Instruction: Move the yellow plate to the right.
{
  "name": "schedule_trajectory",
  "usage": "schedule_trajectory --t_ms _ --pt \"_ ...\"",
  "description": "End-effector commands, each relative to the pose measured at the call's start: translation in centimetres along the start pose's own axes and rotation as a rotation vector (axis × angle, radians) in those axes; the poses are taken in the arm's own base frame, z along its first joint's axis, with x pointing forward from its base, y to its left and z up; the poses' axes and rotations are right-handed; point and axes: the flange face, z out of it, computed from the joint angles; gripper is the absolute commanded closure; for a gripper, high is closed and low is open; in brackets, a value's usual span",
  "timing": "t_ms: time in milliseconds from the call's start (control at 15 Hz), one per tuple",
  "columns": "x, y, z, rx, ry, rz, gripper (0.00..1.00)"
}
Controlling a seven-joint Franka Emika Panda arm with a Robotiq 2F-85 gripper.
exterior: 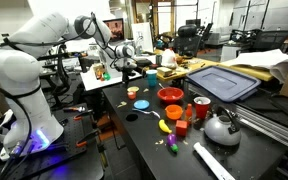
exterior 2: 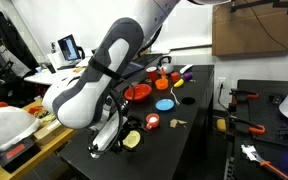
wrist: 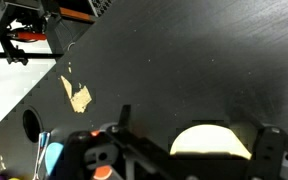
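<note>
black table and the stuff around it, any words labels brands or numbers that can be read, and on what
No text can be read in any view.
On the lit computer screen, the content is too small and blurred to read.
On the pale yellow round plate, no print shows.
On the white robot arm, no brand or label is legible.
</note>
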Motion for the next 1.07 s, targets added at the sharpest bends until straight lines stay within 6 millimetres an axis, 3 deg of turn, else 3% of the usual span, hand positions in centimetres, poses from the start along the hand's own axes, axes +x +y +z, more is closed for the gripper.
schedule_trajectory --t_ms 0,400,667,1000 --pt "-0.9 1.2 -1.2 -0.020 0.002 0.020 0.00" --pt "-1.3 1.3 -2.3 0.019 0.003 -0.016 0.00" --pt "-0.6 1.8 -3.0 0.076 -0.014 0.004 0.00" --pt "1.3 1.9 -1.4 0.208 -0.095 0.072 0.00"
